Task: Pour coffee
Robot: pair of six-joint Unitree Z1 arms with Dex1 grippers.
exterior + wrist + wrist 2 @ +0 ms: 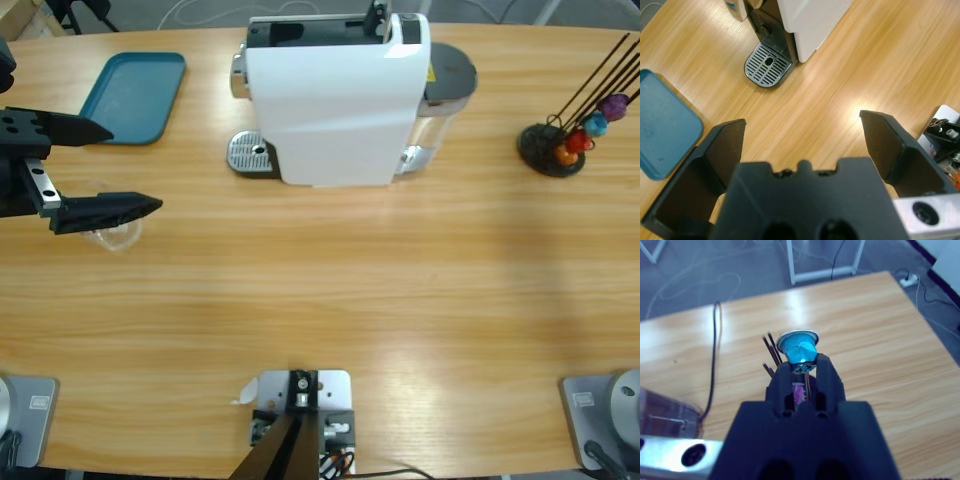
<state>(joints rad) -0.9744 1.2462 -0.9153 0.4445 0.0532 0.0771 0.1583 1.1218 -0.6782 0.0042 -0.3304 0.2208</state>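
The left claw [135,168] stands wide apart with nothing between its 2 black jaws. It hangs at the left edge of the long wooden surface [350,290]. Just under its near jaw sits a small clear plastic cup [118,236], partly hidden. I cannot make out the coffee. Any amber liquid would be a shallow pool in that cup, but the jaw covers most of it.

To my judgement the cup is light, thin-walled and smooth. It would flex under a hard squeeze and tip at a nudge, so a gentle hold across the middle of its wall suits best, kept upright.

Farther right stands the tall white coffee machine [330,100], with its round perforated metal drip tray [250,153] facing left. A teal rectangular plastic tray [135,95] lies at the far left.

The right claw [804,365] has its jaws drawn close together. A blue round capsule with a silver rim [797,347] shows just past the tips. They hold it. The black wire capsule stand [550,150] is at the far right.
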